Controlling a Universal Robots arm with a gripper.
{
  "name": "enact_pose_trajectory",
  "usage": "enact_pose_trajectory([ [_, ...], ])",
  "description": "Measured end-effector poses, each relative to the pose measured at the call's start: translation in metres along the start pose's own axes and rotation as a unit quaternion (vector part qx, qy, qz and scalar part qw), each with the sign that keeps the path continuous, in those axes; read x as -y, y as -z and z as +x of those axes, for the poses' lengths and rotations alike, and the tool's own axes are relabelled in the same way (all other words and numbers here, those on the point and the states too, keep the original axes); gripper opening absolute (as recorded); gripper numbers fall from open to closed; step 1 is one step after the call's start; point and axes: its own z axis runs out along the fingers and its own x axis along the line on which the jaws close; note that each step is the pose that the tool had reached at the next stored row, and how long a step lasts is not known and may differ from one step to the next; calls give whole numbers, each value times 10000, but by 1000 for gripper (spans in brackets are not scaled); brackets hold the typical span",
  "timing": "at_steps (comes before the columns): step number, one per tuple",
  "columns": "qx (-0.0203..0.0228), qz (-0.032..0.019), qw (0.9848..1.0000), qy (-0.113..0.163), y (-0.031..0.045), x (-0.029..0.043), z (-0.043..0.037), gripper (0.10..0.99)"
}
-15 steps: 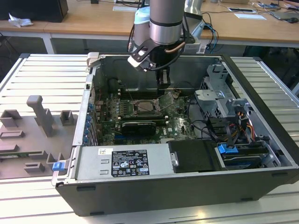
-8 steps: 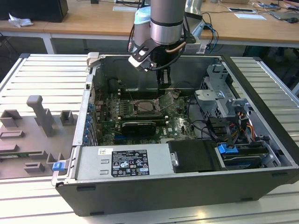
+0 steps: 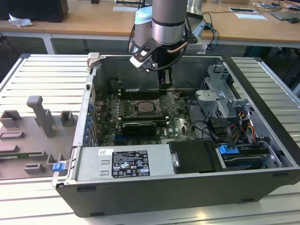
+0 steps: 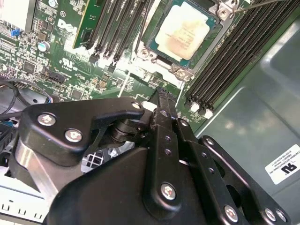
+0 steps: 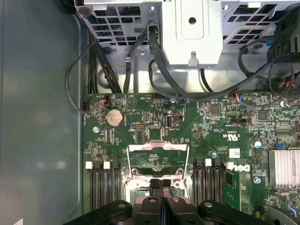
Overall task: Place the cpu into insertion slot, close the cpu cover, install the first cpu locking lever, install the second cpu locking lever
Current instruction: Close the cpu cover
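Cpu: seated flat in the slot, dull metal top up, just past the fingertips in the second wrist view. We judge it light, stiff and flat. Smooth top is prob. slippery. Underside contacts and slot pins are fragile, so any hold should be on opposite edges only, w/ no sideways drag and no hard press on the top. Sits square in the frame; no corner riding up that we can see.

Cover: swung up off the slot, standing open right ahead of the tips in the first wrist view, big cut-out showing. Thin sheet metal, stiff, swings on its hinge. We'd push at the free edge, not pinch the narrow rails.

Gripper: fingers pressed together, nothing seen btw them. Tips are low over the slot's near edge, close to the cover. Touching or not, can't tell.

Thin wire lever runs off the slot's far corner; hooked or not, can't tell. Memory slots run alongside the slot. All of it sits inside the open case, gripper reaching down into it.
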Motion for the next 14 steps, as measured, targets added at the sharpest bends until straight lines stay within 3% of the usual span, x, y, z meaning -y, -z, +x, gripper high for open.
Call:
enact_pose_trajectory([
  [5, 0, 0, 10000, 1, -3, -62, 1, 106],
  [8, -1, 0, 10000, 4, -10, -145, 3, 106],
  [10, -1, 6, 10000, 14, -17, -236, 4, 106],
  [14, -2, 7, 10000, 25, -30, -303, 5, 106],
])
